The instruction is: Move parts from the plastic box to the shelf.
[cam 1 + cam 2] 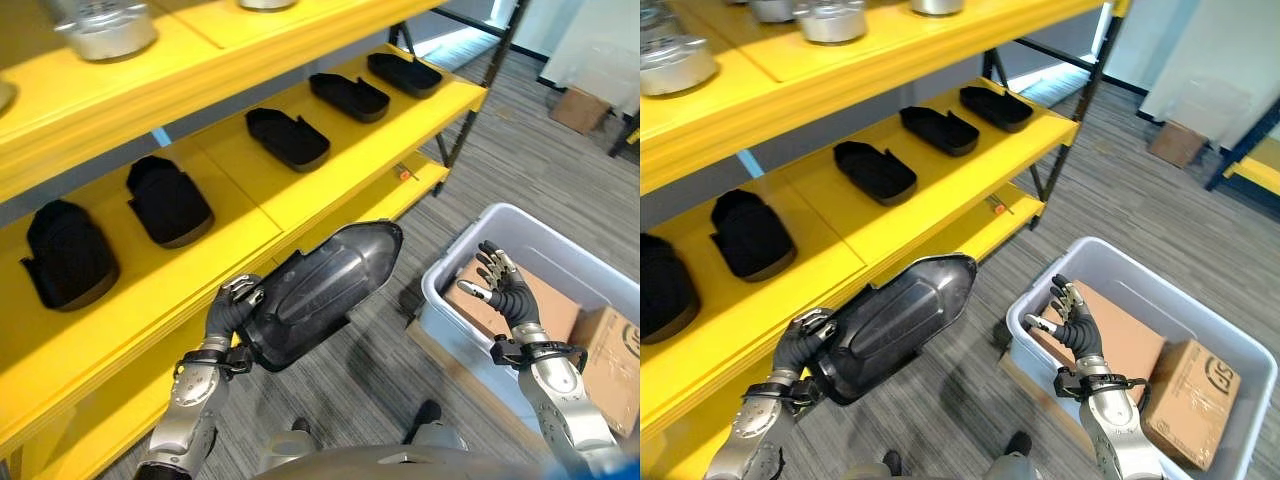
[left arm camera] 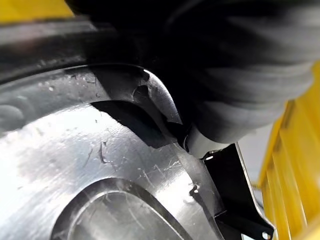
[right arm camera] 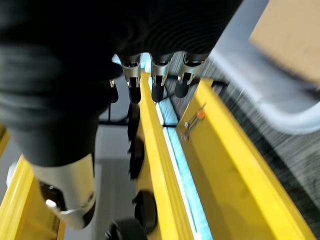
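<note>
My left hand [image 1: 232, 310] is shut on the near end of a large glossy black plastic part [image 1: 320, 290], held in the air in front of the yellow shelf [image 1: 240, 205]. The part's far tip points up and to the right, level with the edge of the lower board. Up close, the part's scratched surface [image 2: 100, 175] lies under my left hand [image 2: 240, 75]. My right hand [image 1: 505, 290] hovers open over the near corner of the grey plastic box [image 1: 440, 275], fingers spread and holding nothing. In the right wrist view its fingers [image 3: 155, 80] are straight.
Several black moulded parts [image 1: 288, 137] lie in a row on the middle shelf board. Metal cans [image 1: 105, 30] stand on the board above. Two cardboard boxes [image 1: 540, 300] sit inside the plastic box. Another carton [image 1: 580, 108] rests on the floor at the far right.
</note>
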You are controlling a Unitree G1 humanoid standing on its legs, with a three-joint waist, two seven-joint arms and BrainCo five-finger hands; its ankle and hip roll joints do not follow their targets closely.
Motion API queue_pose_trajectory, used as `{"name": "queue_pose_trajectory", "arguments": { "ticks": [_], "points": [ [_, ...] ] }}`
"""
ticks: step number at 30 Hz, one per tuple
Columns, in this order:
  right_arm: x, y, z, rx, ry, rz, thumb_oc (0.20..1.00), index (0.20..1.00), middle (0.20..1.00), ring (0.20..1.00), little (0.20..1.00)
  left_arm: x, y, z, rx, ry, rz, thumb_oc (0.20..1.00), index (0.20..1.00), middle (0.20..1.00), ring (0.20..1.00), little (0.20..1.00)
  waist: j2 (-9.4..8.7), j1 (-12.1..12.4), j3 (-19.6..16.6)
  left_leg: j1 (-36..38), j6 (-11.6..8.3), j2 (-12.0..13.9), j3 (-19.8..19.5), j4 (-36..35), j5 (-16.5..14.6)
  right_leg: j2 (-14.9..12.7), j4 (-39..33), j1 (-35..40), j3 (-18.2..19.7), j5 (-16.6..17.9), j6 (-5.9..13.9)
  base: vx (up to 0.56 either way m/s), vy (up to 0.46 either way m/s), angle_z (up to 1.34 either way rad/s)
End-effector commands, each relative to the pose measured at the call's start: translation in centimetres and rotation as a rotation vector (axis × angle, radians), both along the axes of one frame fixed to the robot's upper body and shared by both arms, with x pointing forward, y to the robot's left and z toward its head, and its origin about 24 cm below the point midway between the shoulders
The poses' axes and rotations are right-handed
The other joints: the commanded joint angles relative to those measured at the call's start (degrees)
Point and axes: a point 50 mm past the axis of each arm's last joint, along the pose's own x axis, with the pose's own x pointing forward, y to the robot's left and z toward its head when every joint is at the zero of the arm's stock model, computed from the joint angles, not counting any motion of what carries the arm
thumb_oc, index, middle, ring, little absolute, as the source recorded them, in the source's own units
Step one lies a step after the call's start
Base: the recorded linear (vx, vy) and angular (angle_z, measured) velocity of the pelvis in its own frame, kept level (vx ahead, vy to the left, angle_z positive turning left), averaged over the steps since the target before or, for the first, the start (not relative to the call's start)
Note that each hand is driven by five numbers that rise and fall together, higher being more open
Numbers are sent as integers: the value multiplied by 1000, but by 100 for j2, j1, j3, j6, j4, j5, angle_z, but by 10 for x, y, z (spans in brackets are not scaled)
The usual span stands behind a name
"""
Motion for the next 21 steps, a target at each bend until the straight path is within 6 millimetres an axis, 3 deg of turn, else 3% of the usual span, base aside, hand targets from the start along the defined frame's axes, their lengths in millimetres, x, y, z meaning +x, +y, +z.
{"name": "queue_pose_trajectory", "arguments": {
  "ticks": [1,3,6,7,8,9,10,11,13,14,15,17,18,19,21],
  "points": [
    [10,3,18,-23,-90,34,1000,1000,1000,1000,1000,17,-5,49,19,-256,-50,200,200,200,200,200,61,17,-11,-301,171,31,-113,114,-94,-321,67,557,-243,324,642,10,194,94],
    [9,6,14,-10,-78,23,1000,1000,1000,1000,1000,15,-3,48,50,-246,-43,200,200,200,200,200,25,70,-42,-312,284,-269,-256,46,-110,-520,3,664,-310,640,725,37,304,93],
    [10,10,8,8,-59,20,1000,1000,1000,1000,1000,17,-1,50,74,-249,-38,200,200,200,200,200,30,83,-91,-245,391,-417,-330,-81,-85,-609,117,677,-235,671,714,46,195,33],
    [10,11,6,17,-50,21,1000,1000,1000,1000,1000,17,0,50,82,-248,-33,200,200,200,200,200,23,65,-101,-202,438,-454,-384,-143,-74,-618,235,618,-54,667,694,14,237,41],
    [11,14,6,27,-49,28,1000,1000,1000,1000,1000,18,1,50,93,-246,-31,200,200,200,200,200,-14,-13,-76,-218,529,-576,-463,-203,62,-595,303,441,379,773,555,3,282,50],
    [12,18,6,39,-43,53,1000,1000,1000,1000,1000,21,3,49,103,-246,-20,200,200,200,200,200,70,-186,1,-141,620,-575,-683,-290,160,-1,559,-16,1733,482,324,-1,285,59],
    [12,19,5,40,-40,65,1000,1000,1000,1000,1000,21,2,48,103,-238,-24,200,200,200,200,200,114,-241,24,-88,665,-569,-722,-323,197,382,755,-197,2156,199,202,32,204,50],
    [12,19,5,40,-40,65,1000,1000,1000,1000,1000,21,2,48,103,-238,-24,200,200,200,200,200,112,-226,11,-106,663,-570,-706,-328,210,382,765,-232,2175,204,195,40,137,19],
    [11,18,3,53,-23,81,1000,1000,1000,1000,1000,21,-4,46,85,-231,-49,200,200,200,200,200,151,-360,31,-3,732,-601,-803,-445,287,1220,1031,-501,2504,-423,-61,58,135,18],
    [10,18,3,58,-23,85,1000,1000,1000,1000,1000,22,-6,46,82,-232,-63,200,200,200,200,200,125,-403,25,-15,760,-646,-830,-438,313,1479,1033,-574,2502,-505,-111,61,104,30],
    [11,18,4,68,-30,90,1000,1000,1000,1000,1000,24,-11,45,66,-232,-81,200,200,200,200,200,80,-536,30,-55,763,-744,-985,-356,323,1967,934,-676,2788,-646,-189,35,49,29],
    [11,18,4,68,-30,90,1000,1000,1000,1000,1000,24,-11,45,66,-232,-81,200,200,200,200,200,87,-542,22,-64,760,-738,-990,-346,308,1972,934,-679,2783,-653,-194,29,12,49],
    [13,18,6,59,-38,99,1000,1000,1000,1000,1000,27,-16,45,49,-235,-97,200,200,200,200,200,13,-644,14,-98,745,-873,-1148,-272,292,2370,489,-677,3241,-581,-255,16,-6,55],
    [12,17,8,48,-45,103,1000,1000,1000,1000,1000,27,-19,45,47,-239,-104,200,200,200,200,200,-30,-662,32,-116,725,-929,-1218,-263,311,2429,313,-626,3333,-535,-277,9,0,47],
    [11,16,7,47,-39,95,1000,1000,1000,1000,1000,26,-22,43,38,-235,-110,200,200,200,200,200,-72,-631,-26,-107,699,-1004,-1303,-309,357,2263,82,-368,3229,-501,-247,18,-49,48]
  ]
}}
